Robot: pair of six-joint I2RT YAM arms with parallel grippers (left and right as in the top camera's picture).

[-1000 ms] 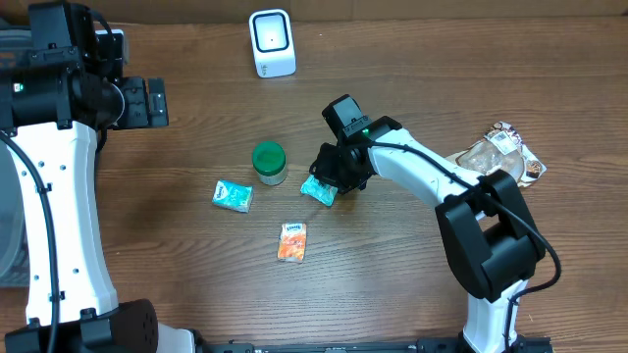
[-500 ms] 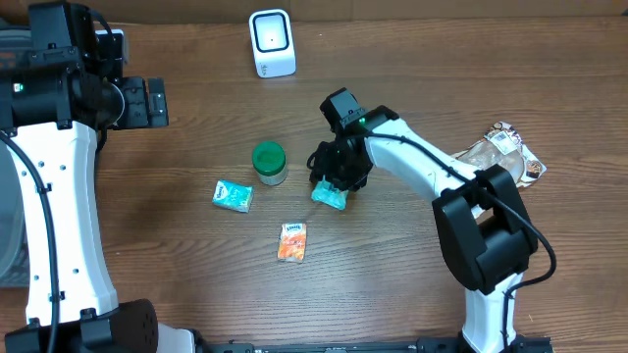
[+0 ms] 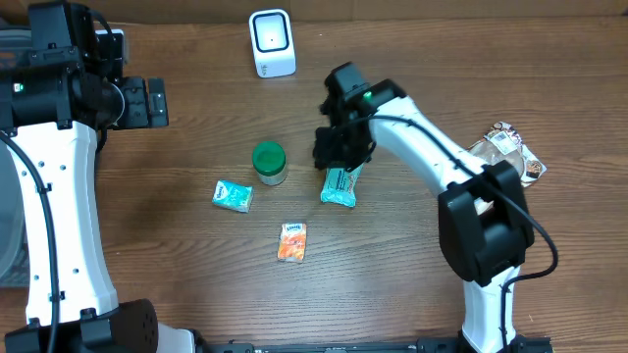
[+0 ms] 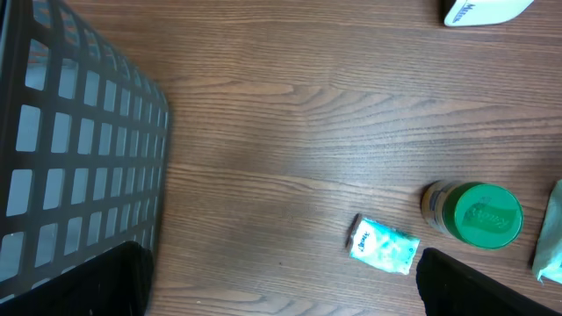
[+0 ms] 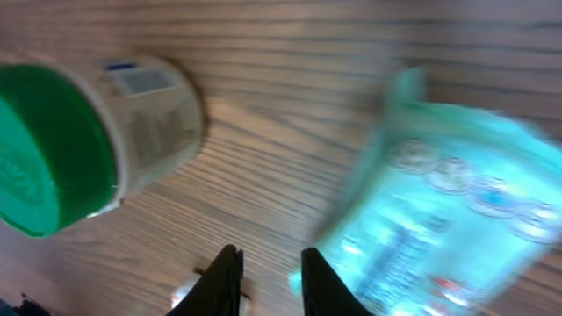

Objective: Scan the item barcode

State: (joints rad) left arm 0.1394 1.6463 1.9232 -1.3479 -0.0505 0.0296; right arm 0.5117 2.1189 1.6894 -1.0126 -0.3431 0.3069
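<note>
A teal snack packet [image 3: 340, 186] lies flat on the wooden table, just below my right gripper [image 3: 339, 155]. In the right wrist view the packet [image 5: 448, 219] is blurred and lies to the right of the fingers, not between them. The right gripper [image 5: 270, 256] has its jaws a little apart with only bare wood in the gap. The white scanner [image 3: 271, 43] stands at the far middle of the table. My left gripper [image 3: 147, 103] is wide open and holds nothing at the far left, high above the table [image 4: 281, 290].
A green-lidded jar [image 3: 269, 162] stands left of the teal packet. A smaller teal packet [image 3: 233, 196] and an orange packet [image 3: 292, 241] lie nearer the front. A crumpled bag [image 3: 502, 152] lies at the right. A grey plastic basket [image 4: 79, 149] is at the left.
The right gripper has let go of the teal packet and moved up and away from it. The packet now lies flat and stretched out. The left arm has not moved.
</note>
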